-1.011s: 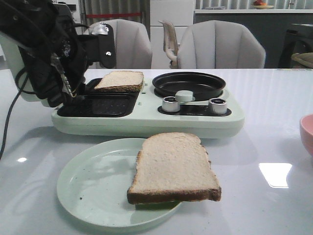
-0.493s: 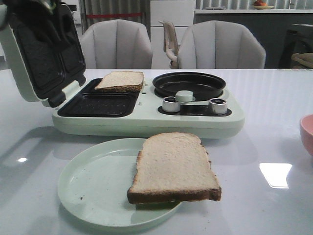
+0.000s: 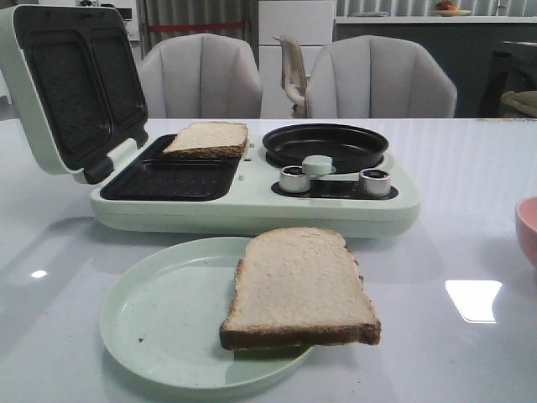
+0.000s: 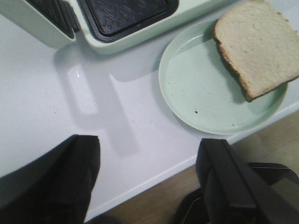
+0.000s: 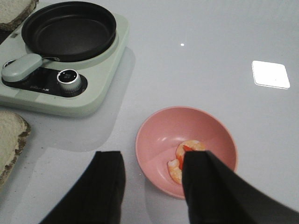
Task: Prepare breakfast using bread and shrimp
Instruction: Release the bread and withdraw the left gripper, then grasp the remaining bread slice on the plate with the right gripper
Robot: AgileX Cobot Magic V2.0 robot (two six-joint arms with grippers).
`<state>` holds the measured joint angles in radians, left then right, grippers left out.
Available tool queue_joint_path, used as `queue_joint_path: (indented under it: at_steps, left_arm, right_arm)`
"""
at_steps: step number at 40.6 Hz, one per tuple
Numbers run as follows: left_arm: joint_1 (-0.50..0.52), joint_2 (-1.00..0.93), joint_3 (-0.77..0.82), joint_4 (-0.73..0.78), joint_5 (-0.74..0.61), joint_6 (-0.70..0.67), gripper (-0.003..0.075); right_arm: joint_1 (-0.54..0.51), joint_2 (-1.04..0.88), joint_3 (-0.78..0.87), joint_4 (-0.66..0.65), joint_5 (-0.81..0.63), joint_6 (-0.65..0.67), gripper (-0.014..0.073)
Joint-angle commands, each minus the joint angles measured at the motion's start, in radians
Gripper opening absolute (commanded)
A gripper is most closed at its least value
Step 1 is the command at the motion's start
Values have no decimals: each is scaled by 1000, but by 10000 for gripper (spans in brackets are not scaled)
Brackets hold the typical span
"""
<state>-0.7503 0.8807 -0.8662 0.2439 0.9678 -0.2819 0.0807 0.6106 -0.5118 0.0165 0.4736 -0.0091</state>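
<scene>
Two slices of bread are seen in the front view: one [image 3: 299, 285] lies on a pale green plate [image 3: 159, 323] at lower centre, overhanging its right rim, and one [image 3: 207, 138] rests in the rear well of the open sandwich maker [image 3: 252, 210] on the worktop. The shrimp [image 5: 184, 158] is held in a pink bowl [image 5: 161, 135] at lower centre of the right wrist view, just beyond the right gripper [image 5: 154, 191], whose jaws are parted and empty; this arm is judged nearer. The left gripper [image 4: 147, 182] is likewise spread wide, holding nothing, and no writing can be read.
</scene>
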Motion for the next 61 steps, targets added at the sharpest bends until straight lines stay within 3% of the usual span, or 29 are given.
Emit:
queue_joint_path:
  at_steps: [1,9,14,22,26,33,48,61]
  left_arm:
    - [-5,-102,43,-13,-66,3,492]
    - [-5,-239,152,-15,-88,3,492]
    - [-5,-275,180,-15,-99,3,492]
    - [-5,-275,180,-15,-118,3,492]
    - [-5,-275,180,-15,-131,3,492]
    - [-5,-275,180,-15,-138,3,492]
    - [-5,-275,180,-11,-138,3,492]
    - [-5,-275,180,-2,-138,3,492]
  right_arm:
    - [-6,7,-36,61,-42,-7,421]
    - [-1,110,-36,288,144,-13,421]
    - [27,243,-36,447,204,-108,421]
    - [151,473,-37,706,139,-301,429]
    - [219,595,-44,847,68,-406,477]
    - [287,786,-132,1040,36,-546,493]
    - [287,1086,-357,1077,69,-578,488]
    - [285,1076,-367,1065,89,-578,184]
